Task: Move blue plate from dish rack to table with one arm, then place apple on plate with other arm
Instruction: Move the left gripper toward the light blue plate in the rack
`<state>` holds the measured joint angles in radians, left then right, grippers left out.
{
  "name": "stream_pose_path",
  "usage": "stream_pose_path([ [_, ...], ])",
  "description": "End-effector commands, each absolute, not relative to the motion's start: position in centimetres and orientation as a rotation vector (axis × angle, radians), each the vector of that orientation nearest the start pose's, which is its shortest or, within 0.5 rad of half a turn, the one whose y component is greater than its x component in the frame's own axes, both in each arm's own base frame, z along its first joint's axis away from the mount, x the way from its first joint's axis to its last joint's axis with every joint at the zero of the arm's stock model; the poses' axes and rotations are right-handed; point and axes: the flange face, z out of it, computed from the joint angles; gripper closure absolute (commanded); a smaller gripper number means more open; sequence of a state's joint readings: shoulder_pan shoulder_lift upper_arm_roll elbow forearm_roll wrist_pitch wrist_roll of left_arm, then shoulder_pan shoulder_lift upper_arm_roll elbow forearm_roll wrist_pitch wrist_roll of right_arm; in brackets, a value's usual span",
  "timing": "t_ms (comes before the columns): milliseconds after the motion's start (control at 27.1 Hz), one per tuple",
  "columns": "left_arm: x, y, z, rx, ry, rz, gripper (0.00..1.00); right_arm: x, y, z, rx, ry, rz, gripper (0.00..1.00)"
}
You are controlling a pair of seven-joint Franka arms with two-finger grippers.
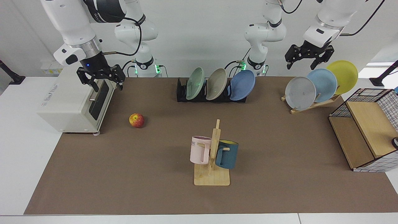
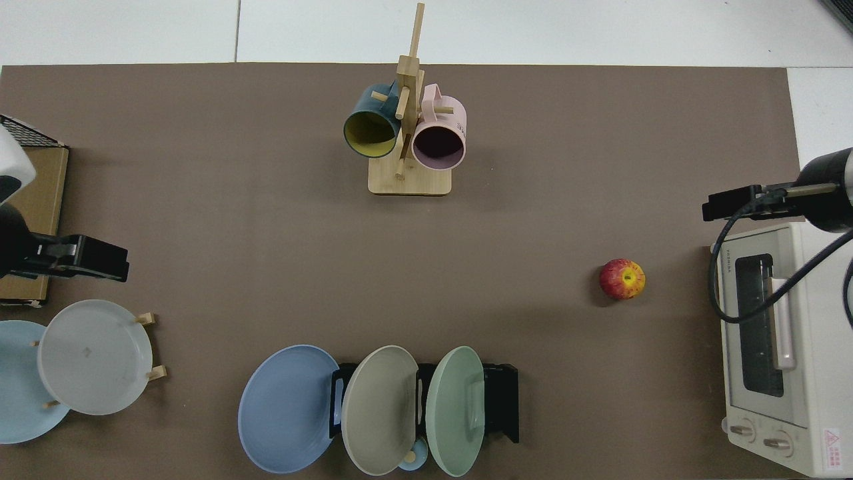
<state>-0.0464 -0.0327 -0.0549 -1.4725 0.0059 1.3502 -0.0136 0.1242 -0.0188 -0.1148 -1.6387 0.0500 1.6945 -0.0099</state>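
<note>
The blue plate stands on edge in the end slot of the black dish rack, at the far middle of the table. The apple lies on the brown mat beside the toaster oven. My left gripper hangs open in the air above the wooden plate rack, well to the side of the blue plate. My right gripper hovers open over the toaster oven, up and to the side of the apple. Neither holds anything.
A beige plate and a green plate share the dish rack. A white toaster oven stands near the apple. A mug stand with two mugs is in the middle. A wooden rack holds grey, pale-blue and yellow plates beside a wire-and-wood box.
</note>
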Motion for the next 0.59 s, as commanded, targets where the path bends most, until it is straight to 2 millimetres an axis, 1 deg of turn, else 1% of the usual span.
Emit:
stream_pose_path([
  [0,50.91,-4.72,67.18,-3.135,0.127,0.164,0.00,55.59,0.83,61.82,-3.085,0.001,-0.113,0.00],
  [554,50.55,-4.88,67.15,-3.133,0.125,0.188,0.00,55.59,0.74,61.82,-3.085,0.004,-0.113,0.00],
])
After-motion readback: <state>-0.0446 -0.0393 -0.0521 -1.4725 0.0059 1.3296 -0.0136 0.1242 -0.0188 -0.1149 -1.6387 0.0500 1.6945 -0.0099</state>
